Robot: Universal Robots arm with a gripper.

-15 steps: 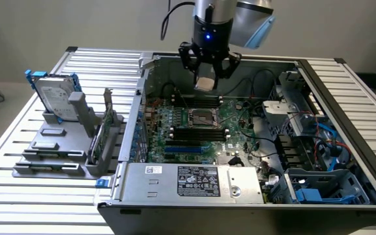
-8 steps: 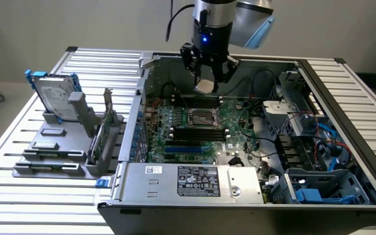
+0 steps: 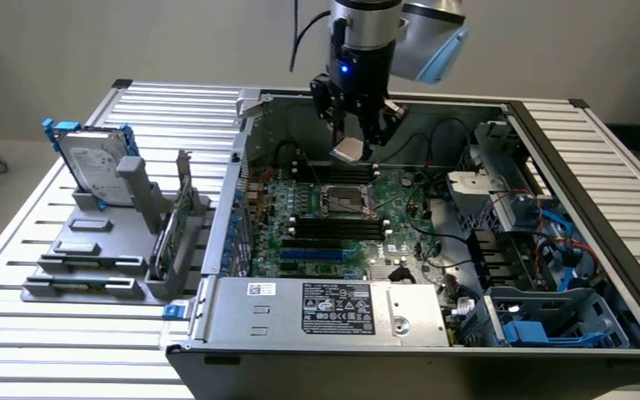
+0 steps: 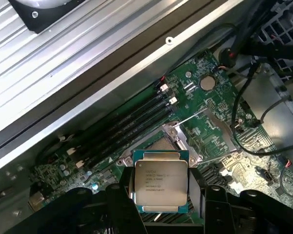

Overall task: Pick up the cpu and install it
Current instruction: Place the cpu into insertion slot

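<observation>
1. Gripper [image 4: 161, 197]: I log its black fingers clamped on opposite edges of the cpu [image 4: 160, 184], printed metal face towards my wrist camera.
2. Cpu, exterior view [image 3: 348, 150]: hanging tilted in the gripper [image 3: 356, 133], clear of the motherboard [image 3: 297, 204], above the board's far edge, inside the open computer case [image 3: 453, 102].
3. Socket [image 3: 342, 200]: metal-framed, mid-board, between two banks of black memory slots [image 3: 340, 227].
4. Power supply [image 3: 337, 308]: along the case's near edge.
5. Hard drive [image 3: 89, 162]: upright in a grey rack [image 3: 81, 267], near the worktop's [image 3: 9, 350] edge on the exterior view's left.
</observation>
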